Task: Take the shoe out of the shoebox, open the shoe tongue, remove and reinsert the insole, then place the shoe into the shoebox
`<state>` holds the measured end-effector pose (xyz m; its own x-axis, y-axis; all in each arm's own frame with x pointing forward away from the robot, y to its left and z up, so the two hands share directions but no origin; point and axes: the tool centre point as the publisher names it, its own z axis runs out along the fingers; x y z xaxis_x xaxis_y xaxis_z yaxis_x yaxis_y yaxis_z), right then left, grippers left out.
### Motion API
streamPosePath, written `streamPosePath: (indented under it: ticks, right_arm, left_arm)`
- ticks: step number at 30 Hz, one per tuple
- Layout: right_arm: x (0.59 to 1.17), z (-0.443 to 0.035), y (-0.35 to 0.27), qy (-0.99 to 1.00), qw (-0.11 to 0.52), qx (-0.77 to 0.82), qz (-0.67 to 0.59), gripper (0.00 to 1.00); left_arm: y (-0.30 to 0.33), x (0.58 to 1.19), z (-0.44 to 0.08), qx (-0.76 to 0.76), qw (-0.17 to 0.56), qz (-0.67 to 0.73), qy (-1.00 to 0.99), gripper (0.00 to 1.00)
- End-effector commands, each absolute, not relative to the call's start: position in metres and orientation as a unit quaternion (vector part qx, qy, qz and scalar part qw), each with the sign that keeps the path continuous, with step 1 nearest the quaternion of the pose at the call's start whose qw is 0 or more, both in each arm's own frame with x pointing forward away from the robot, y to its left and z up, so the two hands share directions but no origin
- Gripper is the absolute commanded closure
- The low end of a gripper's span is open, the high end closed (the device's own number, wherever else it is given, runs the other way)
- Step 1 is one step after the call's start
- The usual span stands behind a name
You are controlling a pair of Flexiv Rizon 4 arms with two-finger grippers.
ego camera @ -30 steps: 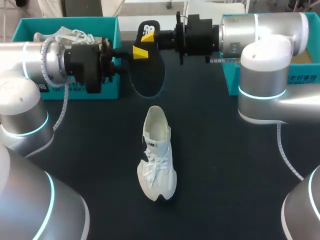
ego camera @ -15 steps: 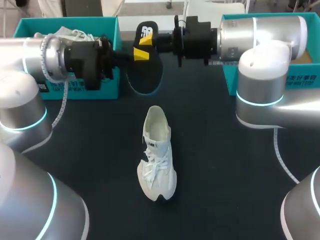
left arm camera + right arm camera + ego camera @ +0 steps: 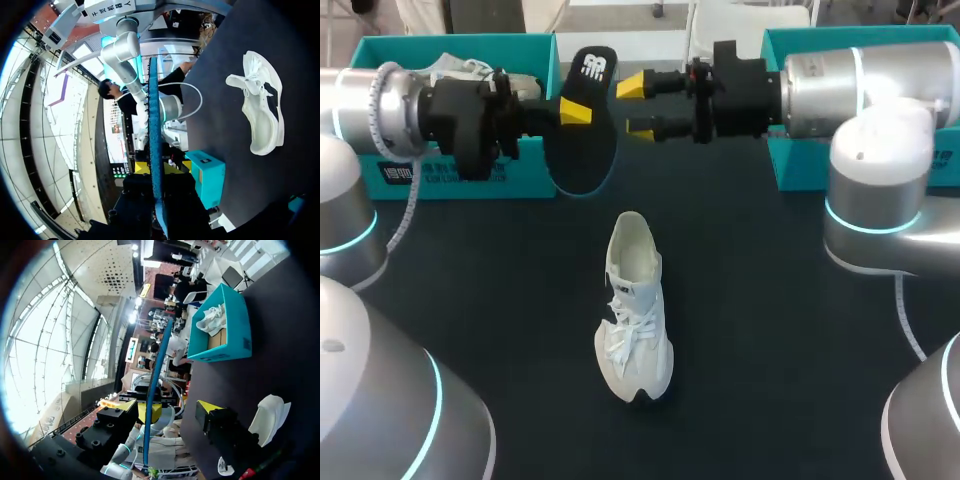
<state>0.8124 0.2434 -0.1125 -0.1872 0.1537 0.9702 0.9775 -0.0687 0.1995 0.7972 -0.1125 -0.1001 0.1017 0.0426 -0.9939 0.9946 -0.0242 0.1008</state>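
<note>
Insole (image 3: 582, 150) gripped by left pincer (image 3: 575, 112), just ahead of spread right pincer (image 3: 636, 106).

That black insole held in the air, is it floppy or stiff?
Probably light: the left gripper alone holds the insole up. Edge-on in the wrist view it looks thin yet nearly straight, so likely bendy, not limp.

Silver arms (image 3: 865, 75), cyan rings (image 3: 870, 222), yellow fingertips (image 3: 632, 86)
</note>
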Motion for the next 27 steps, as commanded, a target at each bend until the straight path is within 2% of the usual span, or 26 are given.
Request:
streamPosePath:
  ticks: [1,21,27]
  right_arm:
    - [0.796,-0.104,0.206,-0.573,0.390,-0.496,-0.522,0.00]
    - [0.790,-0.100,0.191,-0.589,0.389,-0.496,-0.506,0.00]
    - [0.771,-0.106,0.156,-0.577,0.424,-0.483,-0.505,0.00]
  left_arm:
    - [-0.106,0.793,-0.101,0.538,0.511,-0.470,0.478,1.00]
    - [-0.102,0.790,-0.096,0.548,0.507,-0.467,0.474,1.00]
    - [-0.102,0.790,-0.096,0.548,0.507,-0.467,0.474,1.00]
